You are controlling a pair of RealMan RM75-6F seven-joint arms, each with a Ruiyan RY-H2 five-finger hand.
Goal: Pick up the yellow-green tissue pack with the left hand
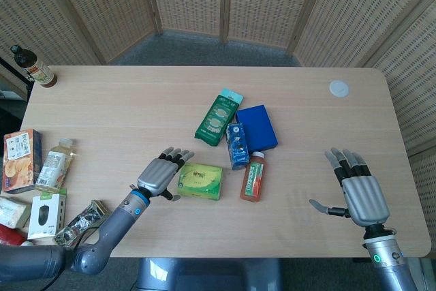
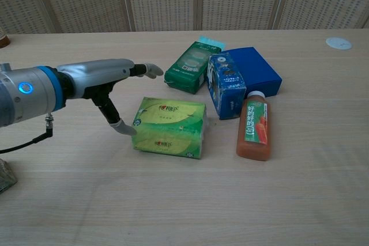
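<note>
The yellow-green tissue pack (image 1: 201, 180) (image 2: 169, 127) lies flat near the middle of the table. My left hand (image 1: 161, 173) (image 2: 106, 79) is just to its left, open, fingers stretched above the pack's left end and thumb low beside its left side. Whether the thumb touches the pack I cannot tell. My right hand (image 1: 359, 191) hovers open over the table's right part, far from the pack; the chest view does not show it.
Right of the pack lie an orange juice bottle (image 1: 253, 177), a small blue carton (image 1: 236, 145) and a blue box (image 1: 257, 127); behind the tissue pack lies a green pack (image 1: 217, 117). Boxes, a bottle and a wrapper crowd the left edge (image 1: 41, 175). A white disc (image 1: 338, 88) sits far right.
</note>
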